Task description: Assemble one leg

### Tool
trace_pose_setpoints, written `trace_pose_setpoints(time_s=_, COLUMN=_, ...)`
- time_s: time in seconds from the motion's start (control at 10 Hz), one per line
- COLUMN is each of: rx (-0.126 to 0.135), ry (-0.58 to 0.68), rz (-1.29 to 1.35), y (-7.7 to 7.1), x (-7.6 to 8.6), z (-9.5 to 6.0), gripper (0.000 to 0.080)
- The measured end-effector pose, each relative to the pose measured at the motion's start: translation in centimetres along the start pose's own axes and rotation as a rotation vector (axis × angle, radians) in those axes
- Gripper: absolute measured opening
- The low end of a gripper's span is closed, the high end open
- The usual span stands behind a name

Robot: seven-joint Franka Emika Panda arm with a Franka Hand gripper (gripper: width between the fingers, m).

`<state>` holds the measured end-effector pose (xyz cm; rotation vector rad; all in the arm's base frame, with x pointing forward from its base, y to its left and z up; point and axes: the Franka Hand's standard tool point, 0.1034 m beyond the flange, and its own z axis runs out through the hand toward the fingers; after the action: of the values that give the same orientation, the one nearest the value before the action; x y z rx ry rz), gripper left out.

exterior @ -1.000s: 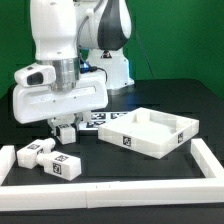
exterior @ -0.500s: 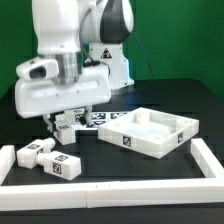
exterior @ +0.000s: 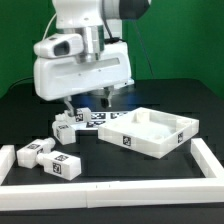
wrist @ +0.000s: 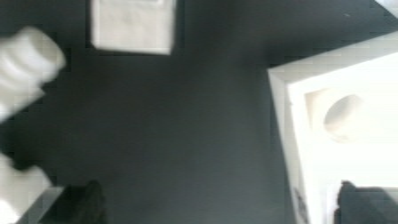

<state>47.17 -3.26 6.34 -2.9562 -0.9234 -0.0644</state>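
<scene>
A leg [exterior: 65, 127], a small white block with tags, lies on the black table left of the white tray-like panel [exterior: 150, 132]. Two more legs [exterior: 35, 152] [exterior: 62, 165] lie nearer the front left. My gripper [exterior: 84, 101] hangs open and empty above the table, up and to the right of the nearest leg and clear of it. The wrist view is blurred: the gripper [wrist: 217, 205] has dark fingers [wrist: 71, 205] far apart with only black table between them, the panel's rim [wrist: 285, 110] on one side and a leg [wrist: 27, 60] on the other.
The marker board [exterior: 100, 118] lies behind the leg. A low white rim [exterior: 110, 190] runs along the table's front and up the right side [exterior: 210, 160]. The robot's base stands at the back.
The gripper has risen from low over the nearest leg and moved to the exterior view's right. The leg stays on the table, nothing held.
</scene>
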Motion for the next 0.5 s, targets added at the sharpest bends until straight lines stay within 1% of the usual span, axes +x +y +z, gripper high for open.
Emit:
trace_pose_setpoints(time_s=0.1, rx=-0.001, ry=0.003, rz=-0.053, y=-1.4, x=1.6, z=0.6, gripper=0.0649)
trace_pose_setpoints(time_s=0.2, rx=-0.005, ry=0.007, rz=-0.063, y=-1.9, x=1.6, z=1.3, gripper=0.0649)
trace_pose_setpoints(time_s=0.4, rx=-0.002, ry=0.005, rz=-0.059, y=-1.9, x=1.5, z=1.4, gripper=0.0649)
trace_pose_setpoints(time_s=0.5, rx=-0.012, ry=0.013, rz=-0.048, y=-2.2, x=1.8, z=1.6, gripper=0.0649)
